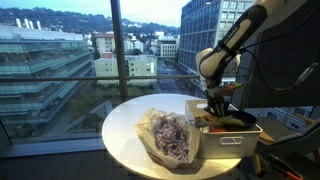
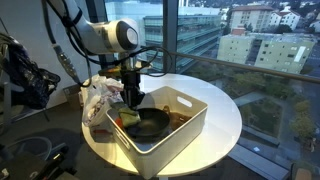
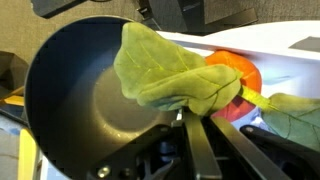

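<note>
Gripper [image 3: 198, 122] is clamped down tight, jaws pinching the edge of the green leaf [image 3: 170, 70]. The leaf lies draped across the black pan [image 3: 80, 100], inside the white bin [image 2: 190, 104], with an orange piece [image 3: 242, 72] just beside it.

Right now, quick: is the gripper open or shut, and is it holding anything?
Gripper: shut, apparently pinching the edge of the green fabric leaf that lies over the black round pan.

High-rise office, with floor-to-ceiling windows [image 1: 60, 70] over city buildings [image 2: 255, 45], and a round white table [image 1: 120, 130].
</note>
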Robot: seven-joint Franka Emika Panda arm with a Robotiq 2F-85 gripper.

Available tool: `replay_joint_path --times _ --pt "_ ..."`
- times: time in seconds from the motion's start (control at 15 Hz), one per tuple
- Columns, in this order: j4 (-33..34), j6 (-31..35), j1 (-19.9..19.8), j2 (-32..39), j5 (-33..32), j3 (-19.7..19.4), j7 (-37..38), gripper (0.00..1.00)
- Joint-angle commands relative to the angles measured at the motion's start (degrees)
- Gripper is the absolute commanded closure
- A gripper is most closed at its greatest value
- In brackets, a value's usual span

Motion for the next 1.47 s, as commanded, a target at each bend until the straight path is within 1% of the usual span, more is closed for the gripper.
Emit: replay_joint_path --times 0.0,0.13,0.33,0.53,0.67,0.87,1.07,1.4 --pt "-0.08 -6.94 -0.42 -6.72 -2.99 0.90 4.58 0.99" --pt "0.20 -8.34 -1.17 -8.33 -3.37 1.40 5.55 0.99" --pt "-0.29 -7.12 -1.88 -10.71 -3.73 2.07 7.02 0.99" --pt "-0.35 -8.20 -1.68 -14.97 -6.89 3.46 9.58 0.99" --pt "0.21 -9.20 -1.47 -17.92 -8.90 5.09 11.12 0.99" --pt "1.74 -9.91 -1.15 -20.32 -8.42 8.39 11.12 0.99" --pt "2.89 -8.30 -0.44 -20.53 -8.14 12.02 10.41 0.99" --pt "3.63 -2.76 1.42 -16.60 -9.06 16.67 9.78 0.99"
